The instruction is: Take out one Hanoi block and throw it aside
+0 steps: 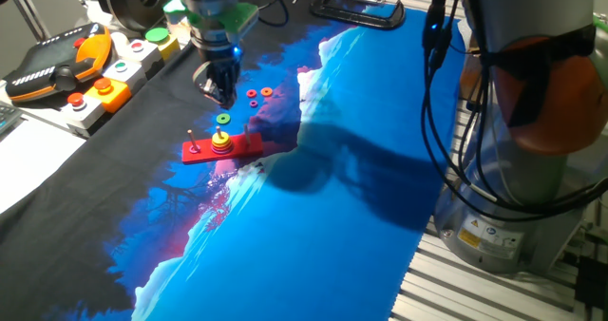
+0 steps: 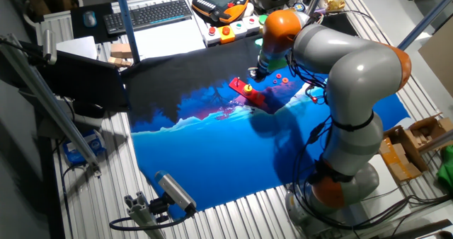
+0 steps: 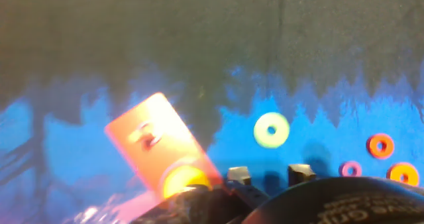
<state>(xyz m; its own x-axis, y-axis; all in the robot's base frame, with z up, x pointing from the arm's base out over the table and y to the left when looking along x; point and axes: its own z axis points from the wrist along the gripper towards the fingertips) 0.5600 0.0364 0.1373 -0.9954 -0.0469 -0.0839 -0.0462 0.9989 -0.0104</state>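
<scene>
The Hanoi block, a small green ring [image 1: 222,119], lies flat on the blue cloth, apart from the red base [image 1: 249,147]. In the hand view the green ring [image 3: 271,130] sits just beyond my fingertips, between their lines. My gripper [image 1: 220,97] hovers a little above the ring, open and empty; in the hand view the gripper [image 3: 268,174] shows two separated fingertips with nothing between them. The red base [image 3: 158,150] carries a yellow and orange ring stack [image 1: 220,141] on one peg. In the other fixed view the gripper [image 2: 256,72] is over the cloth just beyond the base.
Small red and orange rings [image 1: 258,95] lie on the cloth right of the gripper; they also show in the hand view [image 3: 380,145]. A teach pendant [image 1: 57,69] and a button box [image 1: 112,82] stand at the left. The arm's base [image 1: 532,122] is at the right.
</scene>
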